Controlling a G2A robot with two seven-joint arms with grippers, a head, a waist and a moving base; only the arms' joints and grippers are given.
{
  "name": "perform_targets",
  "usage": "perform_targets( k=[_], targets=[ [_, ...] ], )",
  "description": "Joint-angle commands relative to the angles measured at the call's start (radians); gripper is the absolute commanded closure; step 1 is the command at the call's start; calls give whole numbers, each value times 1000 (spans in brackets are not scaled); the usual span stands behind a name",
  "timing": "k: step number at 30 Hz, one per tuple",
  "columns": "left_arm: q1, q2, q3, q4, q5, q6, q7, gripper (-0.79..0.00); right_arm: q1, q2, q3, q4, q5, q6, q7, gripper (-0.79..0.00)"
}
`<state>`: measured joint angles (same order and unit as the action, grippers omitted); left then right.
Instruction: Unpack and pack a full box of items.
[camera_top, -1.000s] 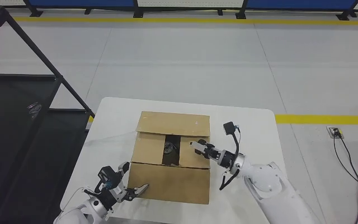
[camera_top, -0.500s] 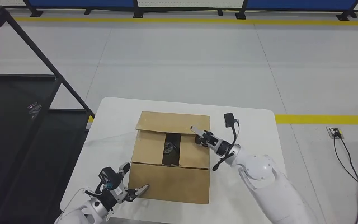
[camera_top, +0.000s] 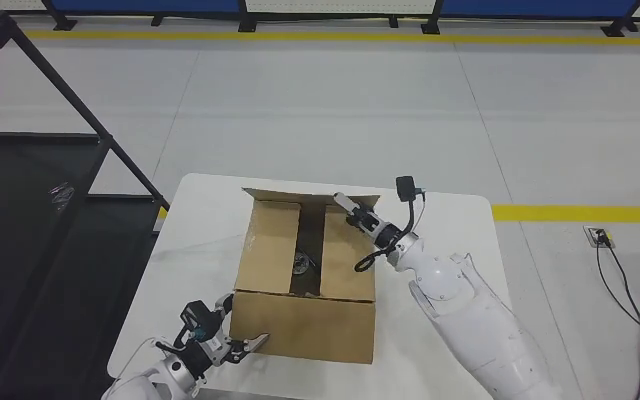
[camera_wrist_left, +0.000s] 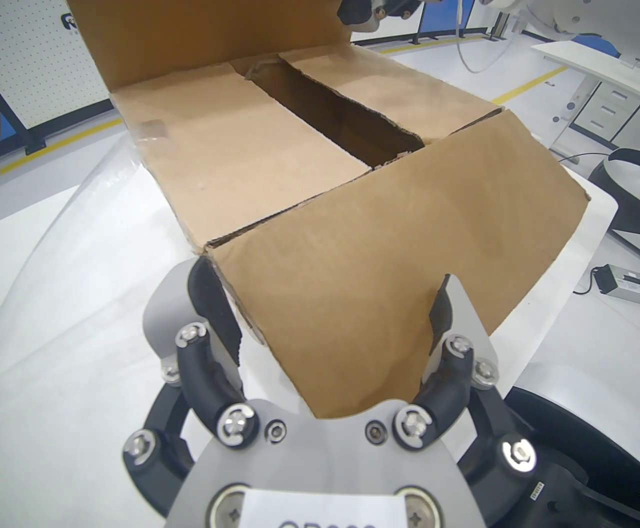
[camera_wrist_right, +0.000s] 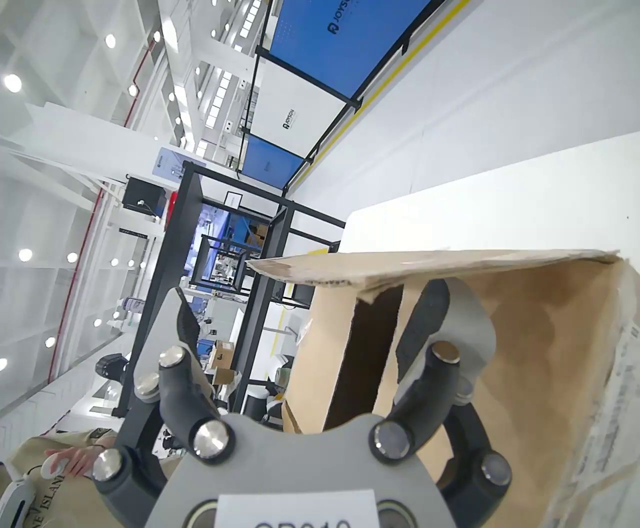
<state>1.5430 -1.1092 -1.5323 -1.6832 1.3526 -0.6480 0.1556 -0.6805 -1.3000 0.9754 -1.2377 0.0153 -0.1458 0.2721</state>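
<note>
Change: the far flap (camera_top: 310, 194), seen lying flat over the box one second earlier, is now stood upright; the right gripper (camera_top: 343, 203) is carried from the middle of the box top to its far edge, while the left gripper (camera_top: 255, 343) is kept almost where it was.
Black frame (camera_top: 70, 150): a dark metal rack is seen off the table's left side.
Table (camera_top: 200, 230): a white top on which the box is set, roughly at its centre.
Left gripper (camera_wrist_left: 325, 280): placed at the near left corner of the box; its fingers (camera_wrist_left: 210, 300) are spread wide, with the edge of the near flap lying between them and not pinched.
Box (camera_top: 300, 330): brown cardboard; the near flap (camera_wrist_left: 375, 250) is folded outward toward the robot, and the two inner flaps are laid flat.
Gap (camera_top: 310, 250): a dark slot is left between the inner flaps, through which a small item (camera_top: 300, 265) is glimpsed; its kind cannot be told.
Right gripper (camera_wrist_right: 305, 300): held against the raised far flap (camera_wrist_right: 525, 325), fingers spread apart, nothing clamped.
Yellow line (camera_top: 565, 212): painted on the floor to the table's right.
</note>
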Motion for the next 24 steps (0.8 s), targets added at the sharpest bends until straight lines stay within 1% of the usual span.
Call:
perform_targets(
  k=[1,11,20,24],
  targets=[
    [3,1,0,1,0,1,5,-785,37,-12,-17,43,0,5,-18,-785],
    [16,4,-2,8,-5,4,20,-785,178,-76,-91,220,-25,26,-140,-785],
    [20,7,0,10,-10,5,24,-785,272,-132,-138,389,-31,34,-199,-785],
    [21,9,0,10,-9,2,23,-785,304,-156,-147,470,-17,25,-207,-785]
  ],
)
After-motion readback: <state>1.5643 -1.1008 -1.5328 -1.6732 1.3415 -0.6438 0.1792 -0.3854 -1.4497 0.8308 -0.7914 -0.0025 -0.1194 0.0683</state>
